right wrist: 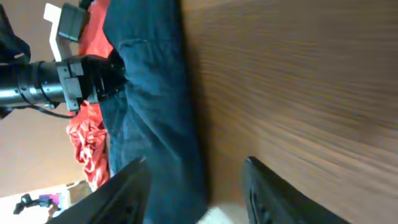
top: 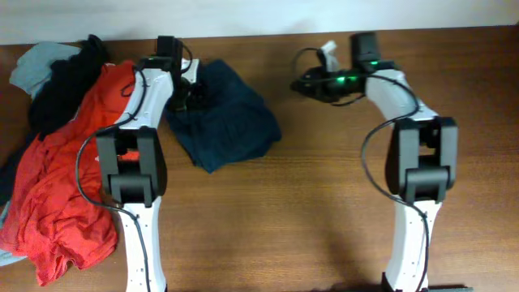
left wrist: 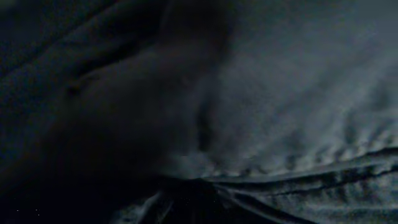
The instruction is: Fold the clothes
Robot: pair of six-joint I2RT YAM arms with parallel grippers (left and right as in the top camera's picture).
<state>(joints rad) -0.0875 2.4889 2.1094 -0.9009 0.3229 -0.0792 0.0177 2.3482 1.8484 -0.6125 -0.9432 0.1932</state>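
Observation:
The clothes (top: 225, 120) are a dark navy garment lying in a wrinkled heap on the wooden table, left of centre at the back. My left gripper (top: 191, 91) is down on its upper left part. In the left wrist view the navy fabric (left wrist: 280, 93) fills the frame, its folds run together at the bottom centre, and the fingers are hidden by it. My right gripper (top: 300, 83) hovers to the right of the garment, apart from it. Its fingers (right wrist: 132, 186) stand open with nothing between them. Beyond them lies the navy garment (right wrist: 155, 112).
A red shirt (top: 65, 186) sprawls along the table's left side, with a black garment (top: 65, 81) and pale blue cloth (top: 34, 65) at the back left. The left arm (right wrist: 56, 81) and the red shirt (right wrist: 87, 134) appear in the right wrist view. Bare wood (top: 324, 203) lies between the arms.

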